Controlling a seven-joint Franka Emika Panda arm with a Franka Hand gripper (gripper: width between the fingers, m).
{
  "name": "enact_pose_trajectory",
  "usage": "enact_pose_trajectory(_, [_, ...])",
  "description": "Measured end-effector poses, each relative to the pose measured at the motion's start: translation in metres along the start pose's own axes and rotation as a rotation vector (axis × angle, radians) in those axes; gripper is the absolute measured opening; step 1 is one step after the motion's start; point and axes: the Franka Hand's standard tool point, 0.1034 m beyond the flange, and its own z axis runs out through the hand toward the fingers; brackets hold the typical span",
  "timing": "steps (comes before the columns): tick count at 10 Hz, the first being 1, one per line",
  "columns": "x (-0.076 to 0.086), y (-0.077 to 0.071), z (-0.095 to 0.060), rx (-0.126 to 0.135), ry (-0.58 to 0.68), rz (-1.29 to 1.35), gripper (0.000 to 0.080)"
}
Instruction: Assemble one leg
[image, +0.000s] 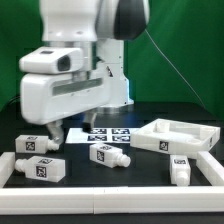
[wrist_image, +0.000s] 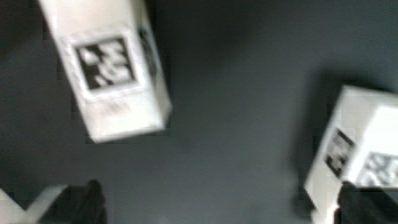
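Several white block-shaped legs with black-and-white tags lie on the dark table in the exterior view: one (image: 35, 143) at the left, one (image: 40, 168) in front of it, one (image: 108, 154) in the middle and one (image: 180, 169) at the right. My gripper (image: 53, 131) hangs just above the table beside the left leg, open and empty. In the wrist view the gripper (wrist_image: 217, 210) is open, with dark fingers (wrist_image: 75, 205) wide apart and bare table between them. One leg (wrist_image: 116, 66) lies ahead and another leg (wrist_image: 365, 150) sits by the other finger.
The large flat white square panel (image: 186, 138) with a raised rim lies at the exterior view's right. The marker board (image: 108, 132) lies behind the middle leg. A low white border (image: 110, 183) runs along the table's front edge and left side.
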Motion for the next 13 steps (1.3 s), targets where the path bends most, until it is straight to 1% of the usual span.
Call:
enact_pose_trajectory(1, [0.014, -0.020, 0.007, -0.001, 0.008, 0.047, 0.0649])
enact_pose_trajectory(2, [0.026, -0.039, 0.017, 0.004, 0.012, 0.060, 0.0649])
enact_pose_trajectory(3, [0.024, -0.044, 0.030, 0.001, 0.015, 0.049, 0.0649])
enact_pose_trajectory(4, [0.017, -0.046, 0.045, 0.016, 0.004, 0.060, 0.0649])
enact_pose_trajectory(5, [0.014, -0.049, 0.053, 0.026, -0.003, 0.063, 0.0649])
enact_pose_trajectory(7, [0.006, -0.049, 0.057, 0.029, -0.006, 0.064, 0.0649])
enact_pose_trajectory(8, [0.007, -0.049, 0.057, 0.029, -0.005, 0.063, 0.0649])
enact_pose_trajectory(9, [0.007, -0.049, 0.057, 0.029, -0.005, 0.063, 0.0527])
enact_pose_trajectory(10, [0.007, -0.049, 0.057, 0.029, -0.005, 0.064, 0.0374])
enact_pose_trajectory(11, [0.007, -0.049, 0.057, 0.029, -0.005, 0.064, 0.0374])
enact_pose_trajectory(12, [0.007, -0.049, 0.057, 0.029, -0.005, 0.064, 0.0282])
enact_pose_trajectory(13, [0.004, -0.050, 0.057, 0.027, -0.006, 0.068, 0.0282])
